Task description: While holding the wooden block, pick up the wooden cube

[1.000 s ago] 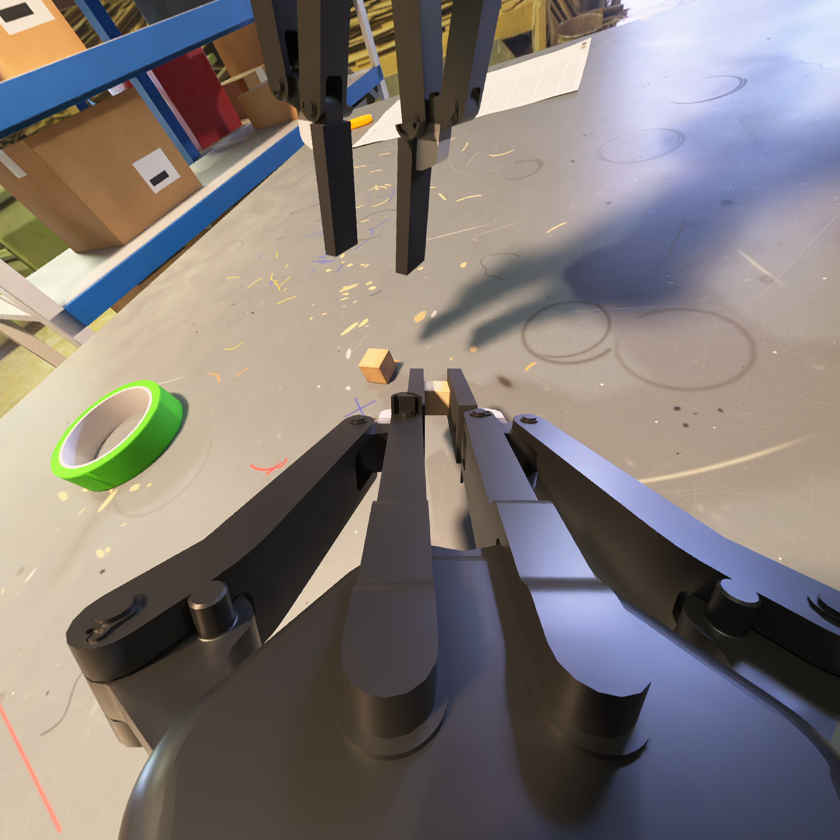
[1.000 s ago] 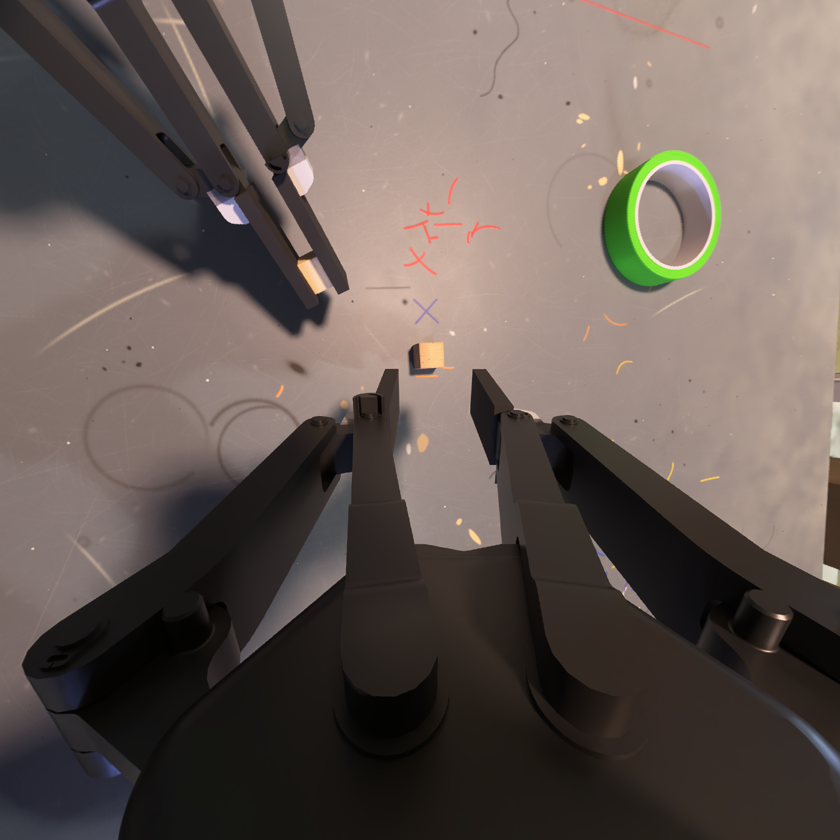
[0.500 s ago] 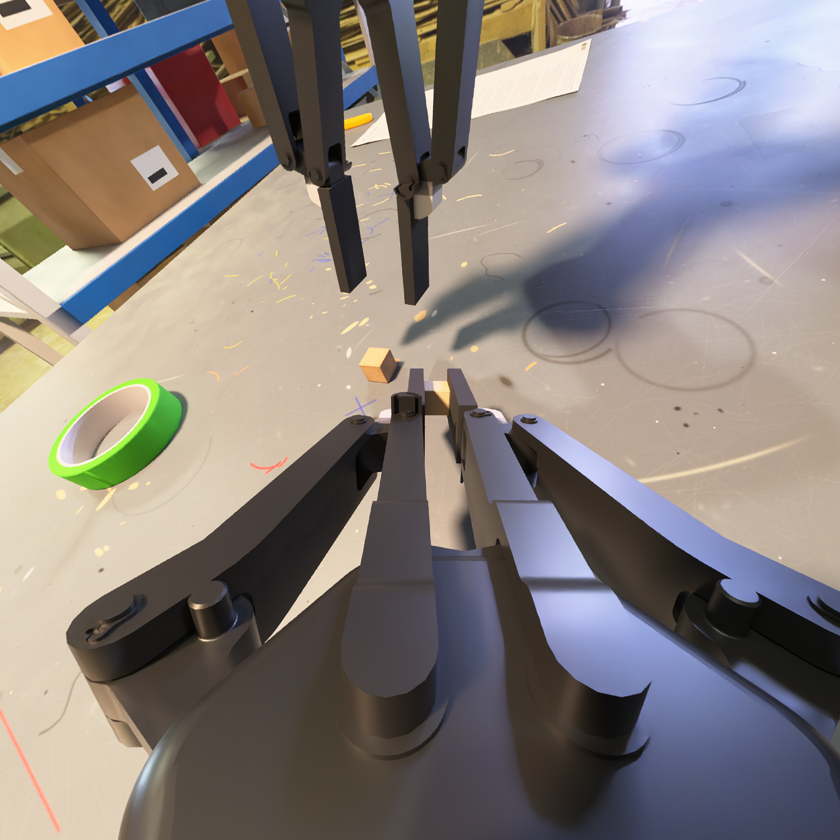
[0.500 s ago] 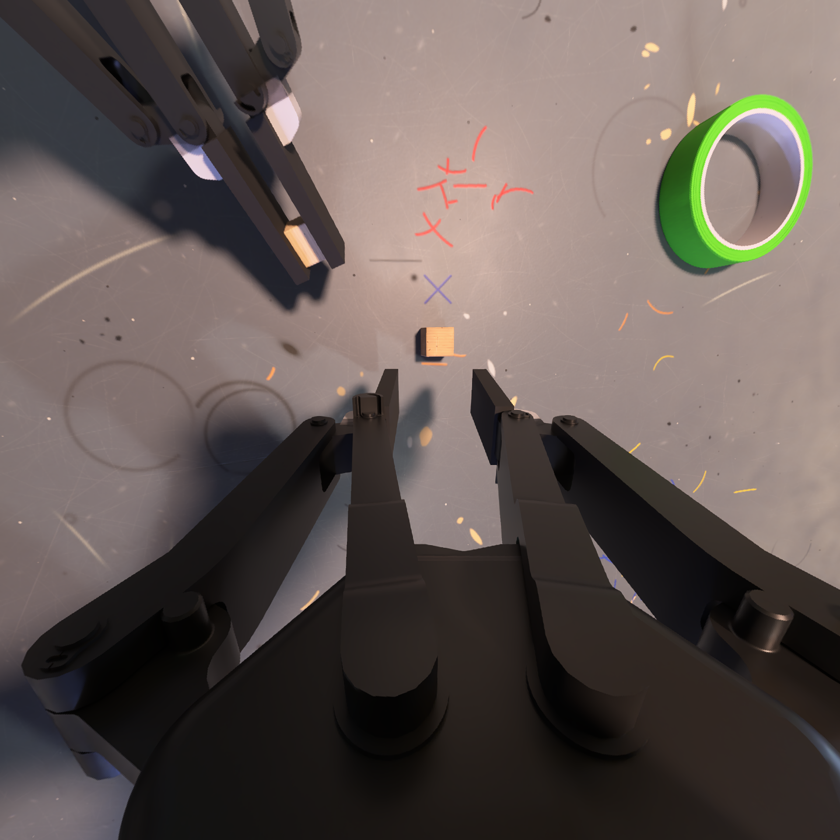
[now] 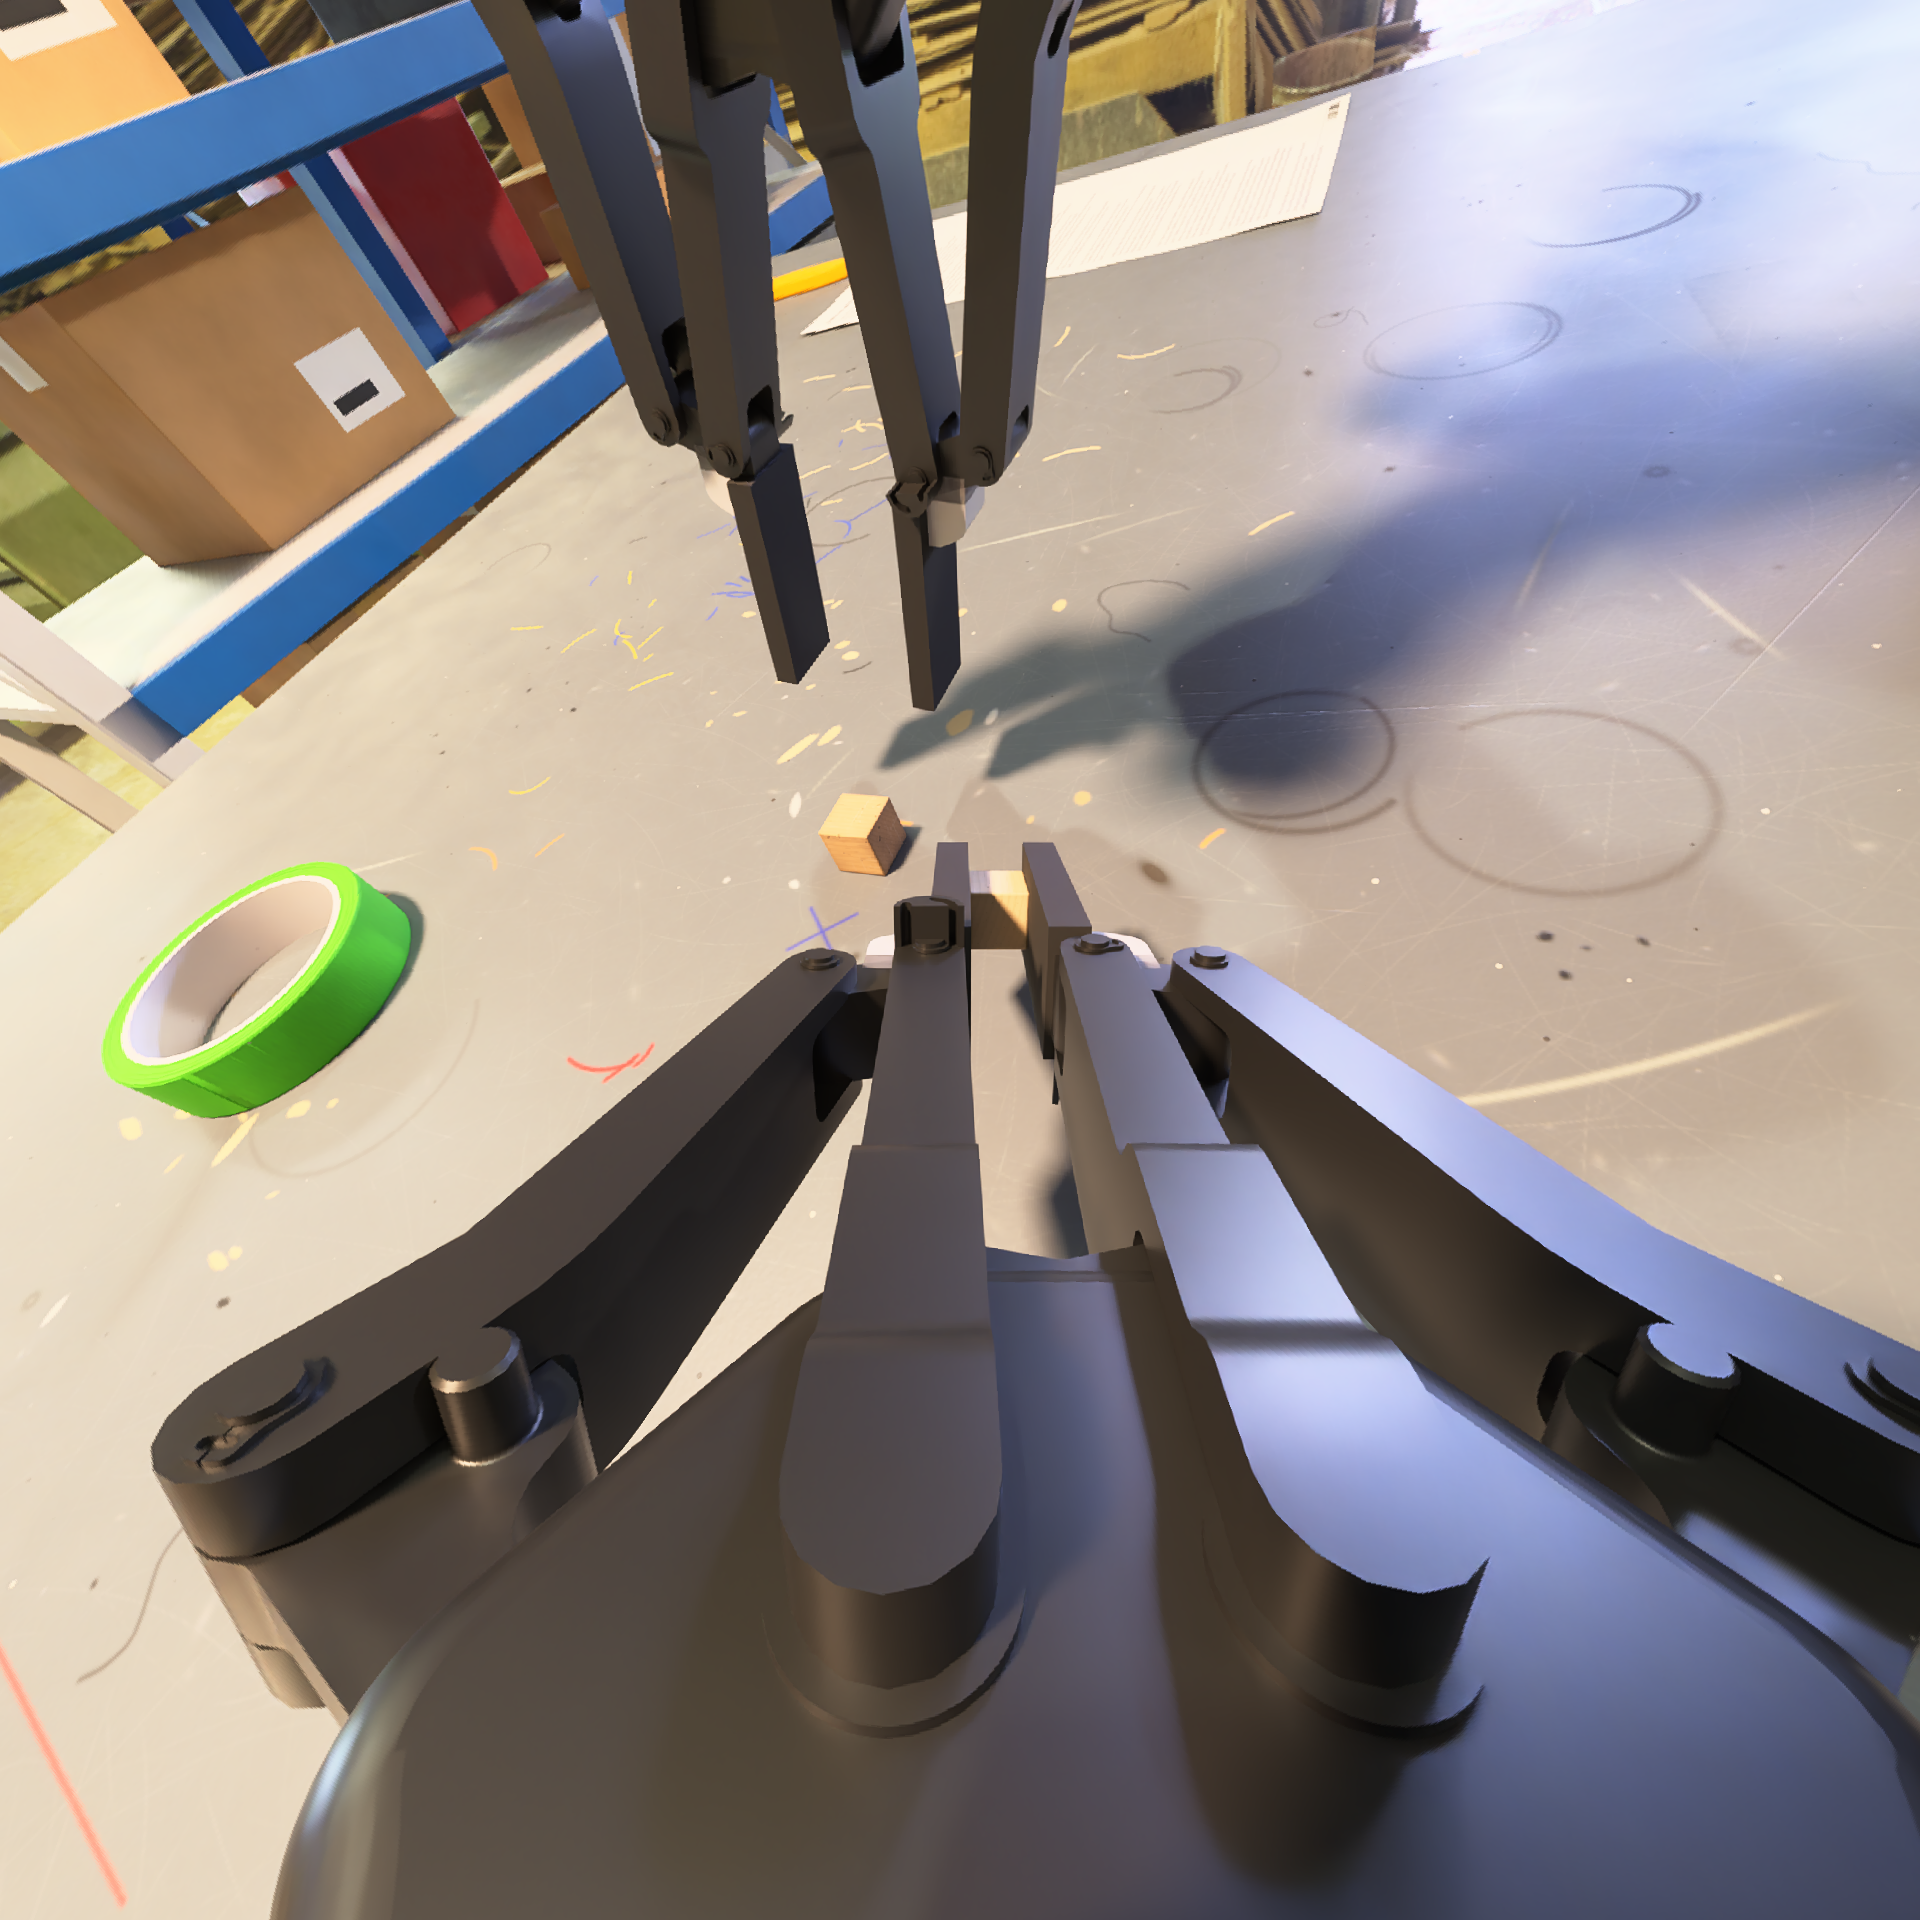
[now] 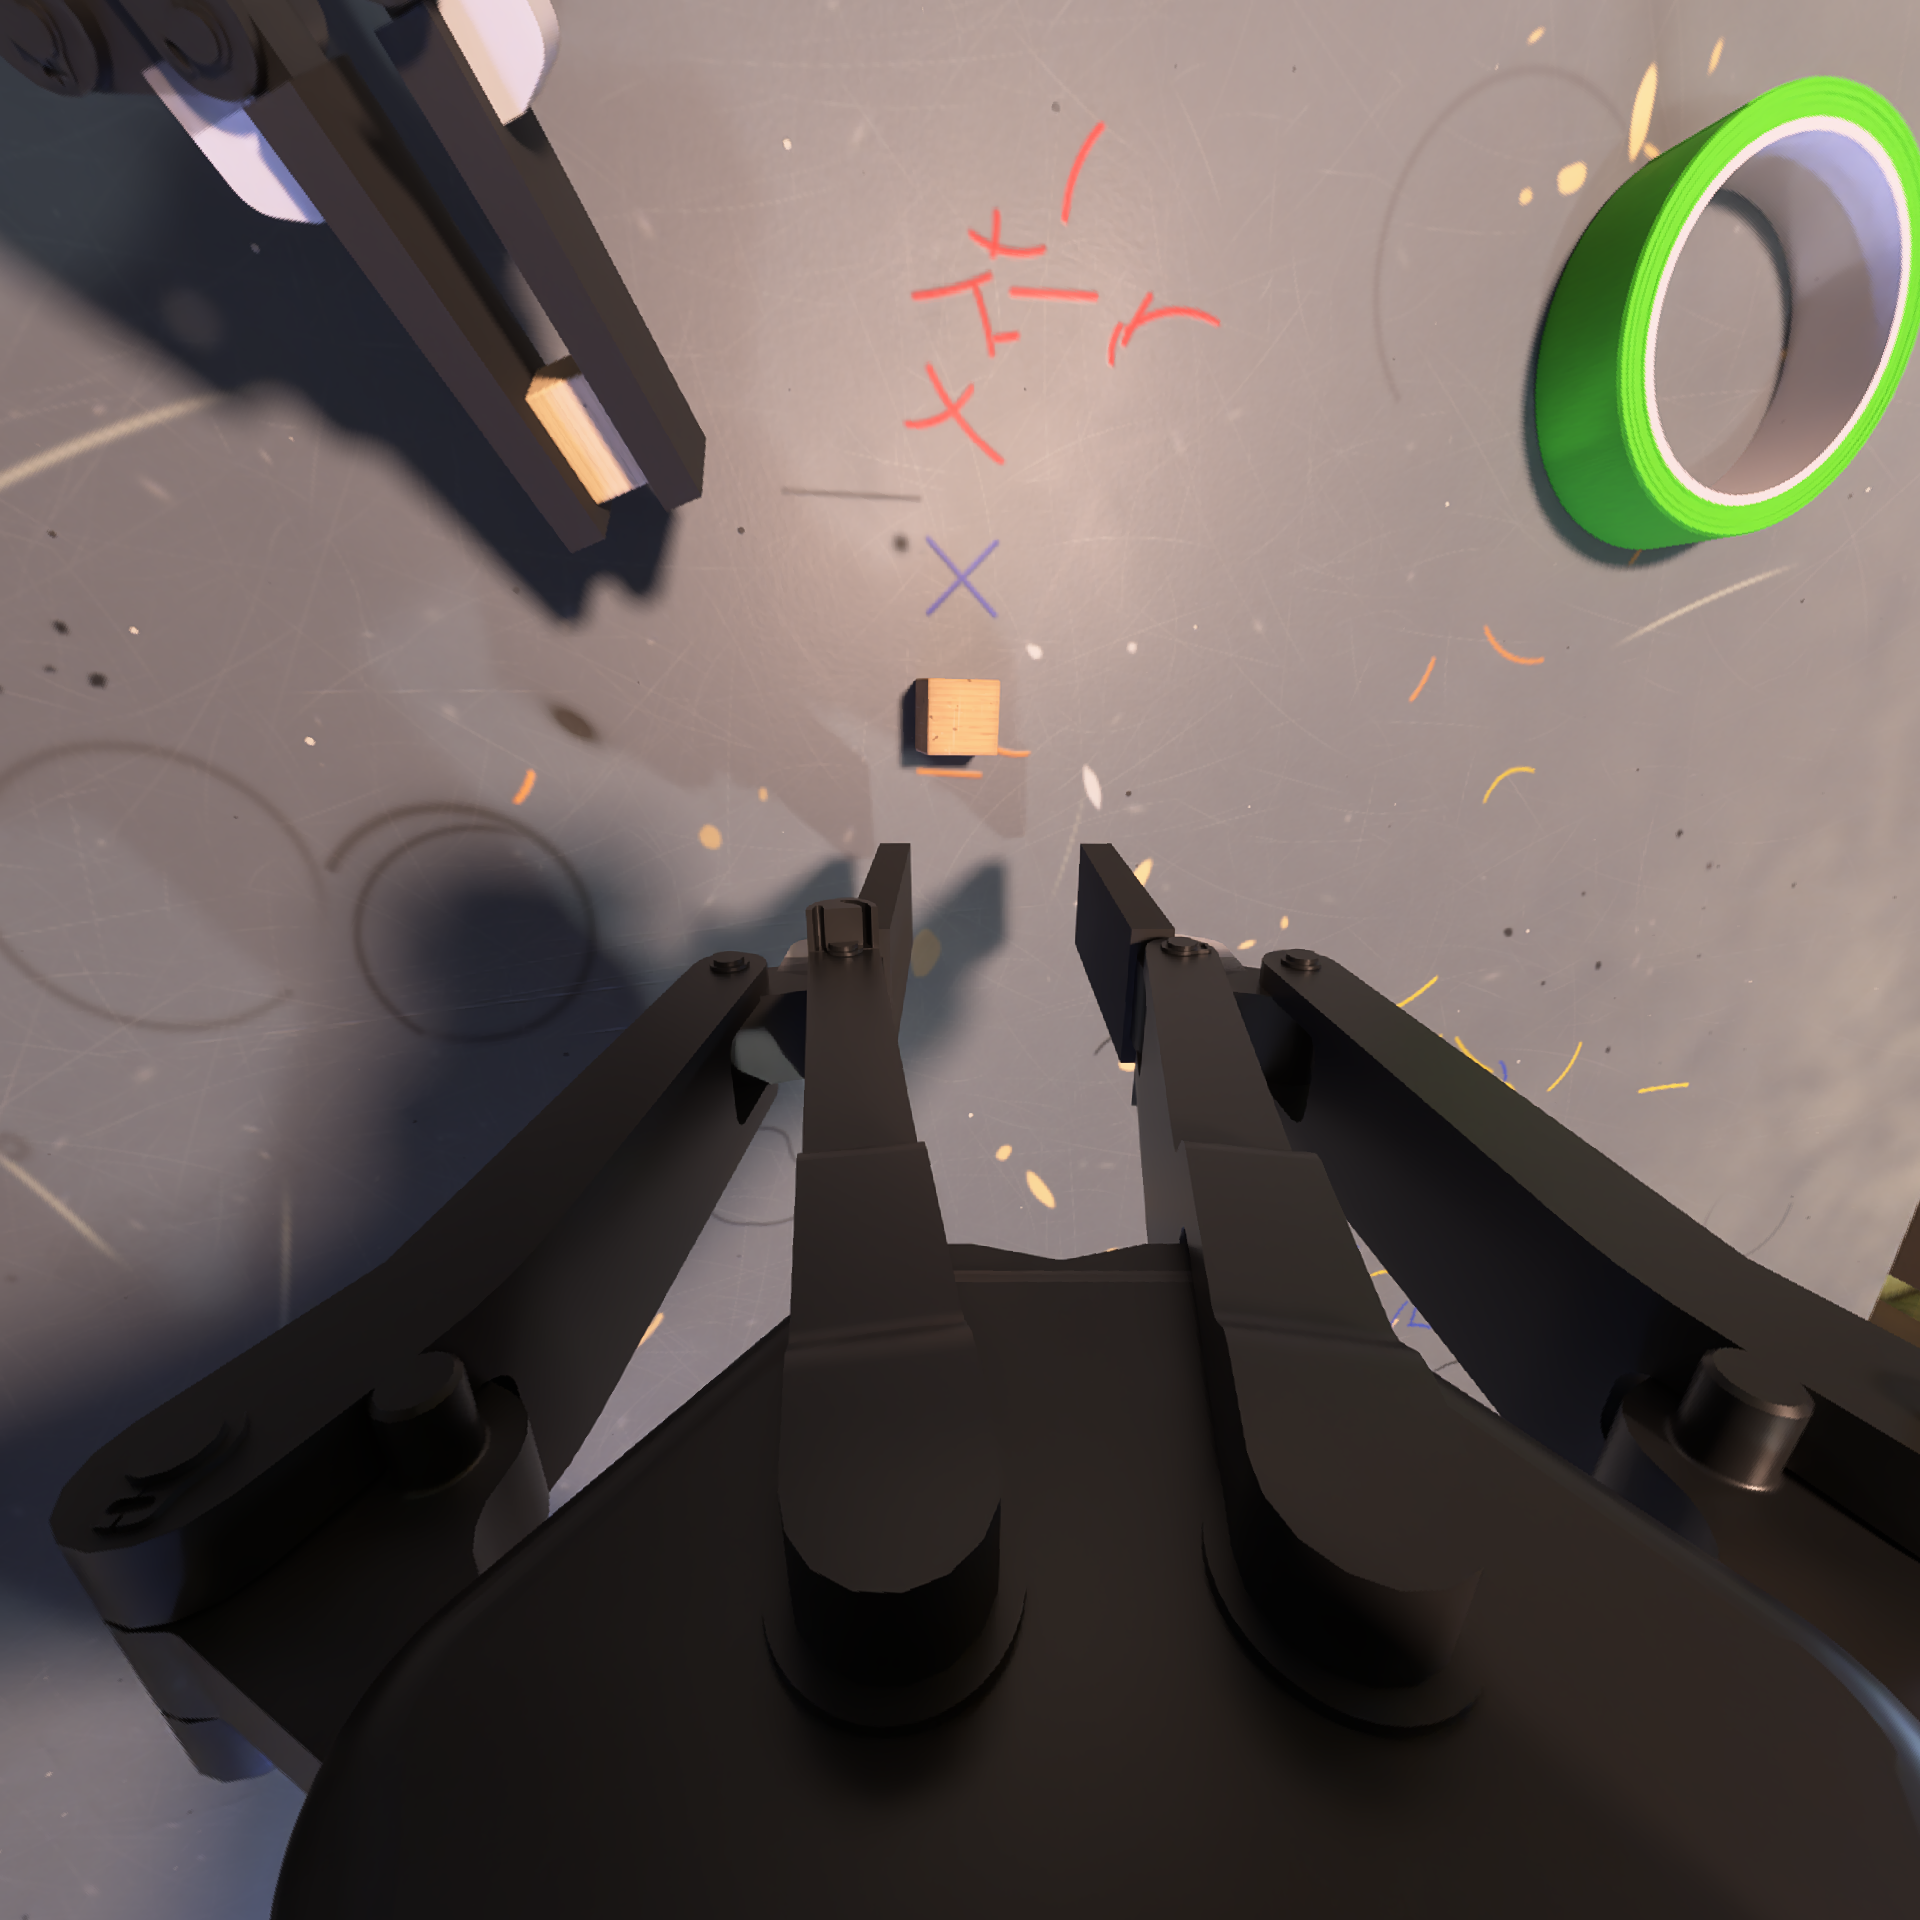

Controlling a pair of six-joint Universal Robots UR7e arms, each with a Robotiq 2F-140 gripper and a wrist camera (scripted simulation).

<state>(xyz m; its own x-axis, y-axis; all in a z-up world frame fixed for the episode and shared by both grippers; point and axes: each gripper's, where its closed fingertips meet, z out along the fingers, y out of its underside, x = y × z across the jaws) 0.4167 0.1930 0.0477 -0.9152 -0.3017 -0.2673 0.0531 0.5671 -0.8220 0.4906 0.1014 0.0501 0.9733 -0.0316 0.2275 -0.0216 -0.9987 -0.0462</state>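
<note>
Wooden block (image 5: 1000, 906) half-hidden, left end effector (image 5: 995, 871) clamped

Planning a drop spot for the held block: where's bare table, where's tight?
Bare: table right of the left hand; also between the wooden cube and green tape roll. Tight: around the cube, with right hand above and wooden block nearby.

Pale tan is being shown by the cube (image 6: 961, 716), bright green by the tape (image 6: 1725, 312), and scuffed grey by the table (image 5: 1455, 582).
</note>
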